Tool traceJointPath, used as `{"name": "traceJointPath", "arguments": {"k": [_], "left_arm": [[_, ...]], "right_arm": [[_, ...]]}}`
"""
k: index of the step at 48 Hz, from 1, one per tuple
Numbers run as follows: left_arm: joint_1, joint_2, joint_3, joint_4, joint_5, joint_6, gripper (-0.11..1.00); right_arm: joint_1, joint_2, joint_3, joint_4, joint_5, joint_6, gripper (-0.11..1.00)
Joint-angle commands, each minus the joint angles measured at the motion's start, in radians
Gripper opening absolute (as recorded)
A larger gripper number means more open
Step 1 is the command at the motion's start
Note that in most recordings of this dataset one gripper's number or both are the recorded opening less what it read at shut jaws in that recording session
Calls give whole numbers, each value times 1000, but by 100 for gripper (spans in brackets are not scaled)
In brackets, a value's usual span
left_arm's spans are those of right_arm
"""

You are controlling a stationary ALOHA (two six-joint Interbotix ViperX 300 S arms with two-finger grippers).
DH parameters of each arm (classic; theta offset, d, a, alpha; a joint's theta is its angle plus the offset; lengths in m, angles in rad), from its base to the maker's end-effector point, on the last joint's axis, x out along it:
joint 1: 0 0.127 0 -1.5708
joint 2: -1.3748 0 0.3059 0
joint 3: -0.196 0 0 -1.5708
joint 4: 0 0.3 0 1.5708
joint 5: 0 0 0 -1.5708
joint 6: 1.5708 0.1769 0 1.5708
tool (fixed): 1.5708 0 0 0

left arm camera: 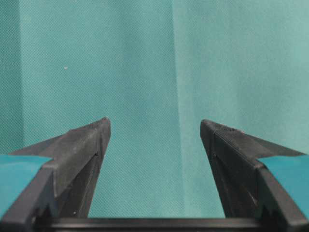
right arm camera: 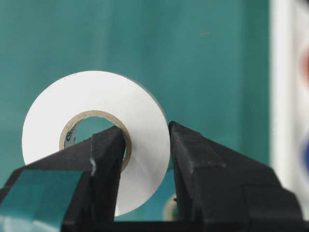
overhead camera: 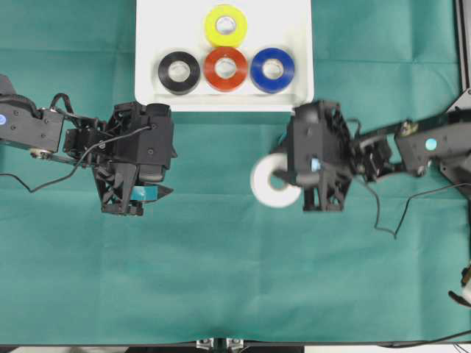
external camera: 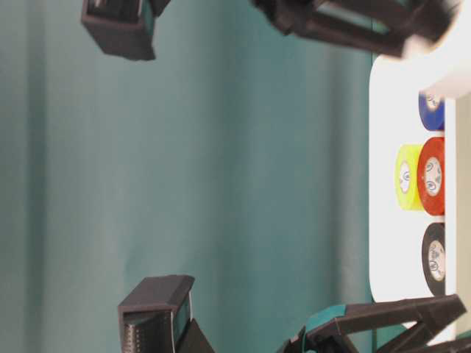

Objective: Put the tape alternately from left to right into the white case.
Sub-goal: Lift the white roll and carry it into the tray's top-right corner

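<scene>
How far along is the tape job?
Done: black roll, red-orange roll, blue roll and yellow roll sit in the white case. In hand: the right gripper pinches the white roll outside the case. Left gripper is open, empty. Teal roll partly in view.

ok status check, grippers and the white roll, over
Left gripper open, empty. Right gripper shut on white tape roll, off the cloth. White case holds black, red-orange, blue, yellow rolls. Path clear.
</scene>
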Motion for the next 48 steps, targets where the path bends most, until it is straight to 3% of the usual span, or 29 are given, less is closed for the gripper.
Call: {"name": "traceJointPath", "arguments": {"k": [1,24,40,48], "left_arm": [[0,-15,-9,0,-8,0,93],[0,-15,-9,0,-6,-2,93],[0,-14,-9,-2,-6,-3,93],[0,-15,-9,-2,-6,-5,93]], "right_arm": [[-41,-40,-8,-32,-2,2,32],[-305,-48,15,-141,-48,-2,32],[-499,6,28,-241,-173,-2,32],[-577,71,17,-259,-241,-2,32]]}}
